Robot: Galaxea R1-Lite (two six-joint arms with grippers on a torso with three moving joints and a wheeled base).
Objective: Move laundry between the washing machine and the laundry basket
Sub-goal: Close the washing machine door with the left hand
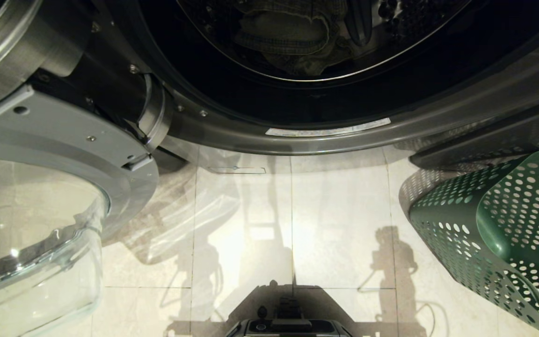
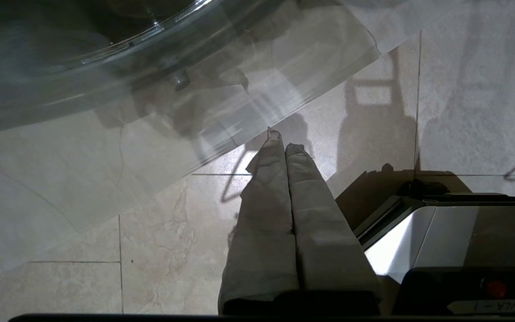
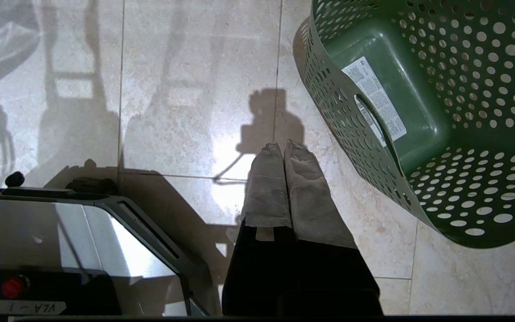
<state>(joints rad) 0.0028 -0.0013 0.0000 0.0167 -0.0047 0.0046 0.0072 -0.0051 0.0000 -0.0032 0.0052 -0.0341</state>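
Dim warm light; glare patch on floor tiles; sharp robot shadows there; drum interior dark; wide-angle bending at edges.

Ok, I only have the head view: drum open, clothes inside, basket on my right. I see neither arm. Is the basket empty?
Observer: Yes. The right wrist view looks into the laundry basket; only a white sticker lies on its base.
Operator: And the right gripper?
Observer: The right gripper is shut on nothing, above the floor tiles beside the basket.
Operator: Left one?
Observer: The left gripper is shut too, empty, near the edge of the open glass door.
Operator: So the laundry?
Observer: Neither wrist view shows any; the laundry lies in the washing machine.
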